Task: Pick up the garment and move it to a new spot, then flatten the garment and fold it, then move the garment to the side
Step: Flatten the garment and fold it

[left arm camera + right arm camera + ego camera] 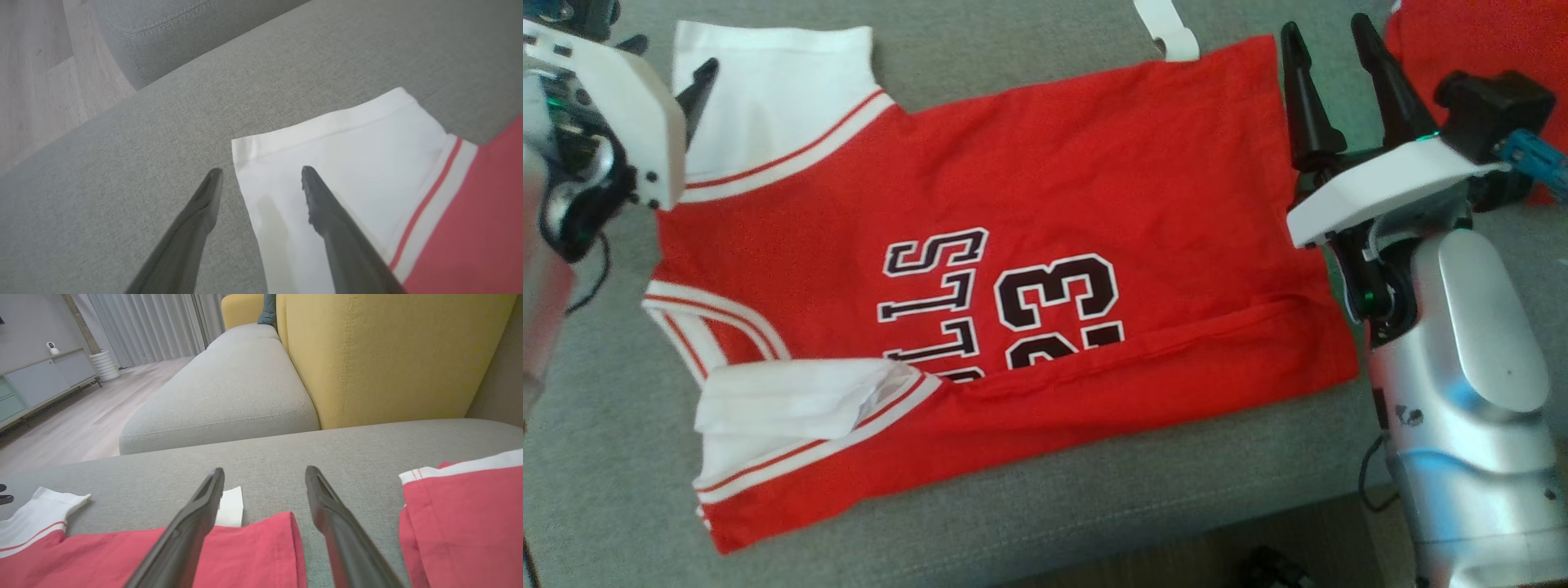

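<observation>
Lying on the sofa (pixel 1094 506), the jersey (pixel 1013 204) stretches between left claw (pixel 261 175) and right claw (pixel 1327 33), both spread.

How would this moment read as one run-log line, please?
jersey: spread on sofa, near side folded over | left gripper: open, at sleeve edge | right gripper: open, at hem | held: nothing

Red jersey (pixel 1029 188) lay mostly flat across grey sofa cushion (pixel 1143 490), neck end to the left. Sleeves white; near sleeve (pixel 776 400) crumpled inward. Near long edge was folded over, covering part of the black-and-white lettering (pixel 1054 298).
</observation>
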### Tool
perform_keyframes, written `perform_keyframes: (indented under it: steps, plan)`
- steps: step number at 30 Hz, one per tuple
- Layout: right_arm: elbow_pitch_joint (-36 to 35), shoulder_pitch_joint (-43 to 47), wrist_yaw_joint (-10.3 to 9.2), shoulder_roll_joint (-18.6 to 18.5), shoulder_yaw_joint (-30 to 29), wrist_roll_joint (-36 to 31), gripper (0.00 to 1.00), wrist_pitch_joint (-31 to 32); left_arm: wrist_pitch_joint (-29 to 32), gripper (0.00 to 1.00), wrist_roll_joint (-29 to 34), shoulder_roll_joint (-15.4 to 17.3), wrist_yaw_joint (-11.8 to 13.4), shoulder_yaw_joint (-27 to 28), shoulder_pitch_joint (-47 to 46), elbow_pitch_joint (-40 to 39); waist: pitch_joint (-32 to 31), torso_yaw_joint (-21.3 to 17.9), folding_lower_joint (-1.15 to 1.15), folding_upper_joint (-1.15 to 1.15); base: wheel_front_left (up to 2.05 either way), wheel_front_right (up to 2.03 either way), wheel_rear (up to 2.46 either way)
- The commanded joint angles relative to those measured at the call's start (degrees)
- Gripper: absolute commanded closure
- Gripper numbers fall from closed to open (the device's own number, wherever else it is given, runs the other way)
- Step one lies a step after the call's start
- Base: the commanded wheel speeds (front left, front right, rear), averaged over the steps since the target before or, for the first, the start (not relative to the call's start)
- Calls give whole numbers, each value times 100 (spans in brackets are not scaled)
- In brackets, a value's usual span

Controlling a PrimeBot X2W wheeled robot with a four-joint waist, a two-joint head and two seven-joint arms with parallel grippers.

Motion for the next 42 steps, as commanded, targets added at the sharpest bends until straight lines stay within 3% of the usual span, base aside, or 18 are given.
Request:
perform_keyframes:
  steps: [1,9,17,22,28,29,30,31,42]
  plan:
    - [-130,-183,-5,-8,160,52,0,-94,-59,0,-53,418,8,33,-448,19,167,-163,-2,0,0,0,0]
    - [-32,-353,-5,-8,320,107,0,-155,-323,0,-56,543,7,-395,-947,799,357,-334,-2,0,0,0,0]
    - [-40,-431,-5,-8,333,58,0,-139,-491,0,-147,421,7,-666,-1282,1494,496,-445,-2,0,0,0,0]
    - [6,-430,-5,-8,234,-43,0,-91,-363,0,-683,296,7,-953,-1254,1432,485,-427,-2,0,0,0,0]
    - [128,-472,-5,-8,157,-106,0,-47,-229,0,-1355,399,7,-1365,-1218,1121,416,-378,-2,0,0,0,0]
    - [146,-487,-5,-8,159,-105,0,-41,-191,16,-1421,435,7,-1454,-1220,1083,412,-376,-2,0,0,0,0]
    - [162,-501,-5,-8,167,-102,0,-37,-159,64,-1486,474,7,-1530,-1230,1062,411,-374,-2,0,0,0,0]
    - [175,-514,-5,-8,181,-98,0,-35,-144,100,-1539,509,7,-1591,-1246,1058,411,-373,-2,0,0,0,0]
    - [386,-544,-5,-11,-38,-177,0,46,-1145,100,-1510,387,7,-1794,-1541,1530,196,-172,-2,0,0,0,0]
